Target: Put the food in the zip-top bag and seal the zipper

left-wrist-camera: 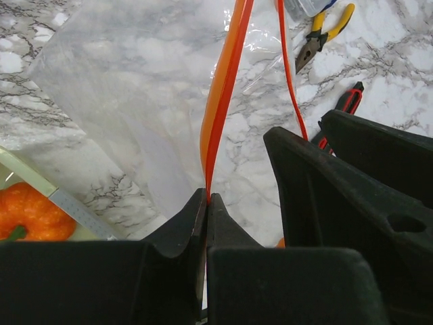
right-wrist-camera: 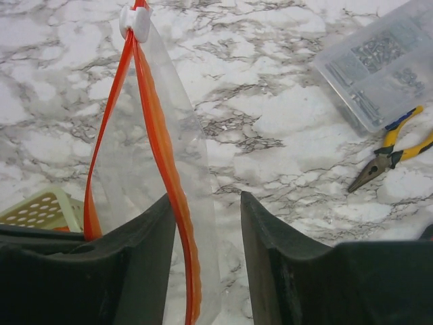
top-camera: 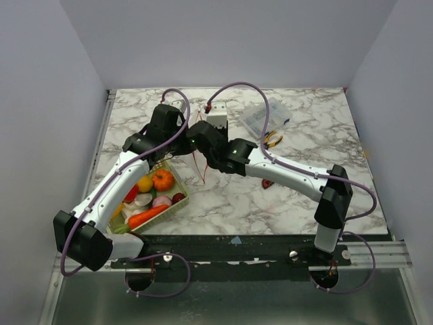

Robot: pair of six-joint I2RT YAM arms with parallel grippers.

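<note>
Over the marble table point(top-camera: 304, 135), just beyond the mesh basket point(top-camera: 183, 188) with the food point(top-camera: 162, 179) lying in it, we are holding the zip-top bag point(left-wrist-camera: 135, 88) up. Our left gripper point(left-wrist-camera: 206, 202) is pinching the zipper point(left-wrist-camera: 223, 101) tightly. The strip is running lengthwise away to its white slider point(right-wrist-camera: 135, 20). Our right gripper point(right-wrist-camera: 206, 202) is standing partly open around it.

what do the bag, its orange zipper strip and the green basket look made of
Zip-top bag: thin plastic film, clear and glossy; marble shows through, it creases.
Zipper: likely flexible plastic, smooth orange; it bends.
Basket: likely moulded plastic, matte pale green, regular holes.
</note>
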